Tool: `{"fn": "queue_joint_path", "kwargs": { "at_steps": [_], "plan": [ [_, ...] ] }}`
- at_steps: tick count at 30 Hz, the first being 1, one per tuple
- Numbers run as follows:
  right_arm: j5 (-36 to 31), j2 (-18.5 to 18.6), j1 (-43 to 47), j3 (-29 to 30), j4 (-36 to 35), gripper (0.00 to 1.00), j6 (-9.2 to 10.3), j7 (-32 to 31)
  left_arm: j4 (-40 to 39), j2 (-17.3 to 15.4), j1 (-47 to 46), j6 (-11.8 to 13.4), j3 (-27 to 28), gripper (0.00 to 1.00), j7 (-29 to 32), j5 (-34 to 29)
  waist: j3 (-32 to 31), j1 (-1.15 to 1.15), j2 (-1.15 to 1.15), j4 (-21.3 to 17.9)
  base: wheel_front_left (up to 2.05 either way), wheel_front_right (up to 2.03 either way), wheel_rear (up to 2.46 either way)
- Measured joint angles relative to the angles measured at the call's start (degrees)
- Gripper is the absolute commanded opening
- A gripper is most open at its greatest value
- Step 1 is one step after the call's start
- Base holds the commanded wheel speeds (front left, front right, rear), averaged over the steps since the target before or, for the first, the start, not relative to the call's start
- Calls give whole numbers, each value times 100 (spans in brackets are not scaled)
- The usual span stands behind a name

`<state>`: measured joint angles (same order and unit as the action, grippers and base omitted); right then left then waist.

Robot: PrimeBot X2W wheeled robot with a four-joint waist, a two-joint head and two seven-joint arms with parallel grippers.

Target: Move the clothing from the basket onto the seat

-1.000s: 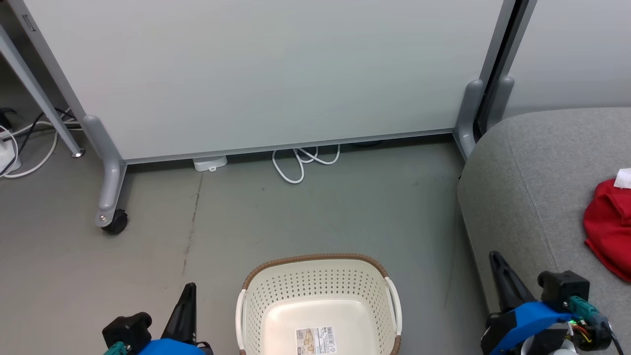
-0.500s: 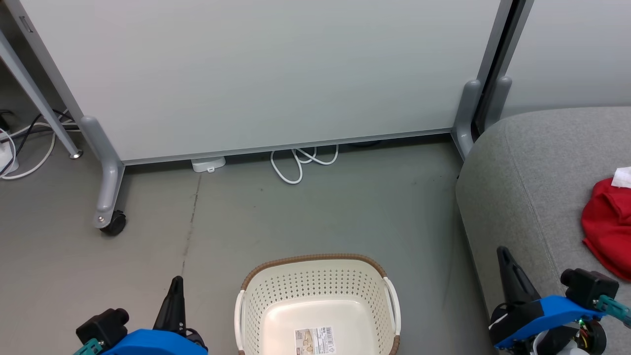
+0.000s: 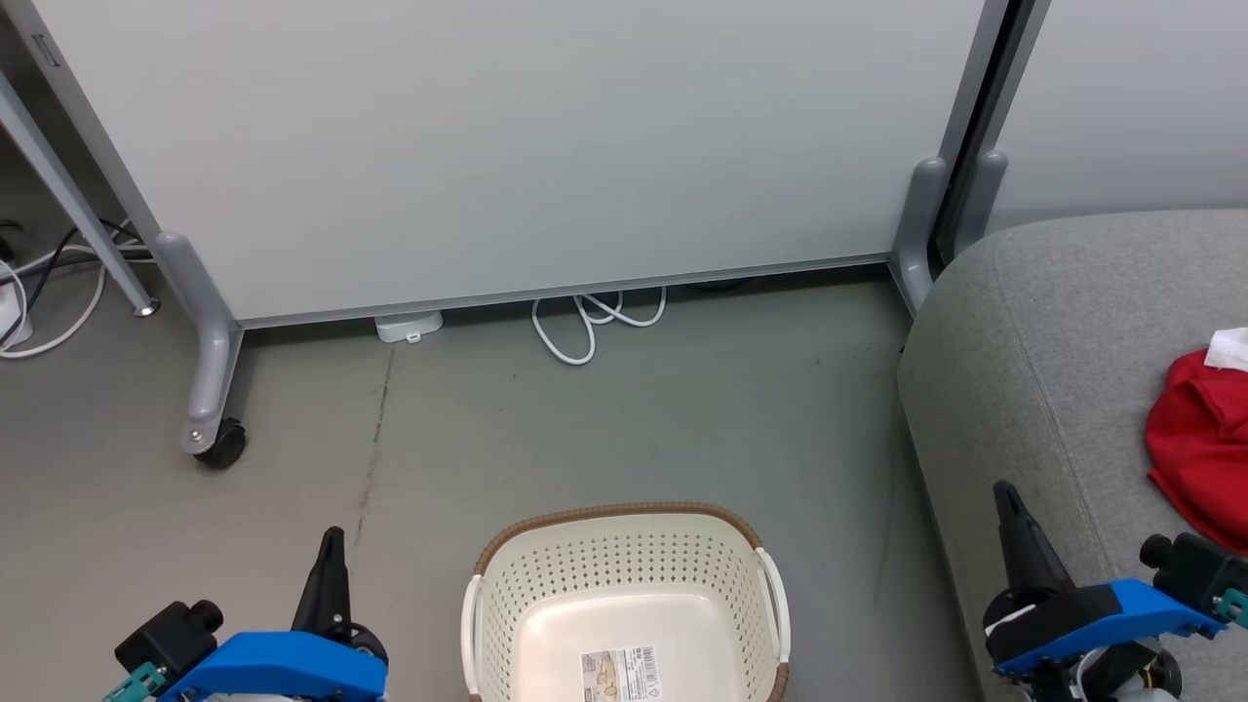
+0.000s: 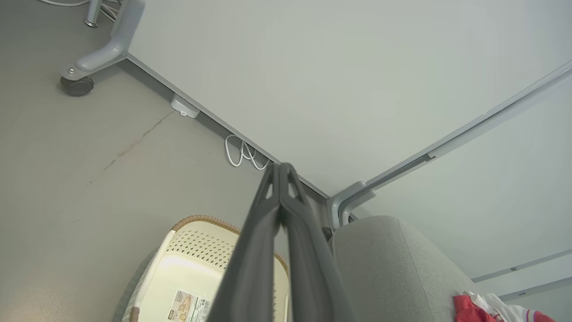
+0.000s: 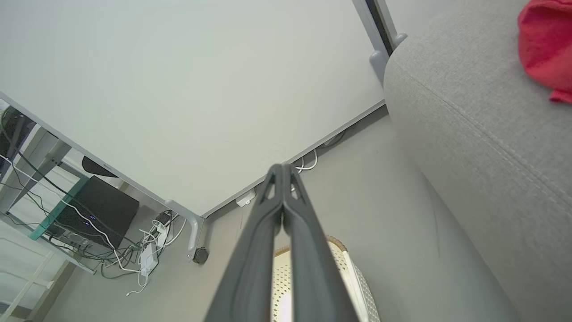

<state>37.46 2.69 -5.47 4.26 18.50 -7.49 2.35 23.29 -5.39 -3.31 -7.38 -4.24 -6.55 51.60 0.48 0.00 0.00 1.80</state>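
The cream basket (image 3: pixel 624 546) with its brown rim stands on the floor at the bottom centre; inside it I see only its bare bottom and a label (image 3: pixel 619 675). Red clothing (image 3: pixel 1197 450) with a bit of white lies on the grey seat (image 3: pixel 1033 370) at the right edge, also seen as clothing (image 5: pixel 545 42) on the seat (image 5: pixel 482 134) and clothing (image 4: pixel 469 308). My left gripper (image 3: pixel 332 539) is shut and empty, left of the basket. My right gripper (image 3: pixel 1003 492) is shut and empty over the seat's front corner. The basket (image 4: pixel 187 268) lies to the right of my left fingers (image 4: pixel 279 170).
A wheeled white partition (image 3: pixel 507 146) stands behind the basket, with a castor (image 3: pixel 219 447) at left and a white cable loop (image 3: pixel 585 327) under it. More cables and a black box (image 5: pixel 105 210) lie at far left. Bare grey floor (image 3: pixel 585 429) lies between basket and partition.
Both grippers have drawn outward and higher in the head view, the left one leftward, the right one rightward. The whole picture shifted slightly, so the camera moved a little. Basket and clothing stay put.
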Motion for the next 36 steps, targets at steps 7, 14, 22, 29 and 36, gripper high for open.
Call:
{"fn": "queue_joint_path", "kwargs": {
  "at_steps": [7, 14, 22, 29, 36],
  "plan": [
    [578, 0, -1, 26, -45, 0, 1, -86, -99, 22, -15, 0, 123, 0, 151, 432, -3, 0, 0, -14, 0, 0, 0],
    [1145, 0, -3, 49, -90, 0, 1, -186, -190, 47, -38, 0, 216, 0, 280, 839, -5, 0, 0, -27, 0, 0, 0],
    [1725, 1, -7, 78, -134, 0, 1, -281, -290, 71, -66, 0, 344, 0, 415, 1280, -7, 0, 0, -43, 0, 0, 0],
    [2203, 1, -11, 94, -170, 0, 1, -352, -370, 100, -102, 0, 428, 0, 530, 1631, -9, 0, 0, -56, 0, 0, 0],
    [2641, 1, -13, 113, -212, 0, 1, -432, -445, 121, -127, 0, 527, 0, 644, 1963, -12, 0, 0, -70, 0, 0, 0]
  ]
}}
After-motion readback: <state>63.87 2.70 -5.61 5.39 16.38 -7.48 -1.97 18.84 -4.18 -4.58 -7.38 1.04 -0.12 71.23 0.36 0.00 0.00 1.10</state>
